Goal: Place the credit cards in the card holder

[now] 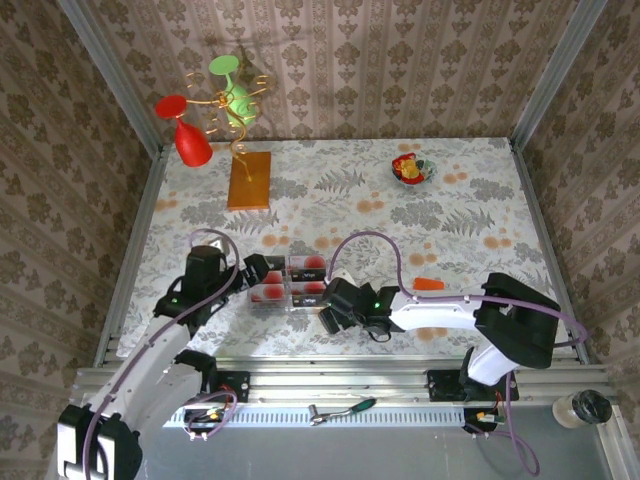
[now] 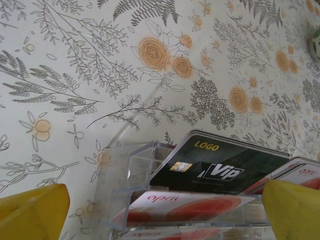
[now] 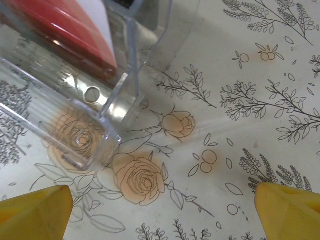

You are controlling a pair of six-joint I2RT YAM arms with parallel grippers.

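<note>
Your left gripper (image 2: 162, 212) is spread wide with nothing in it. In its wrist view the clear tray (image 2: 120, 175) sits just ahead, between the yellow fingertips (image 2: 32, 212). The credit cards (image 2: 200, 206) lie in that tray, some red-and-white, others black. Your right gripper (image 3: 162, 212) is also wide open and empty, over bare tablecloth (image 3: 250, 100) just beside the tray's corner. The orange card holder (image 1: 430, 284) lies on the table by your right arm — apart from the tray.

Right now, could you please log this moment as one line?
left fingers open, empty, at clear tray | right fingers open, empty, by tray | credit cards in tray | card holder on table
</note>
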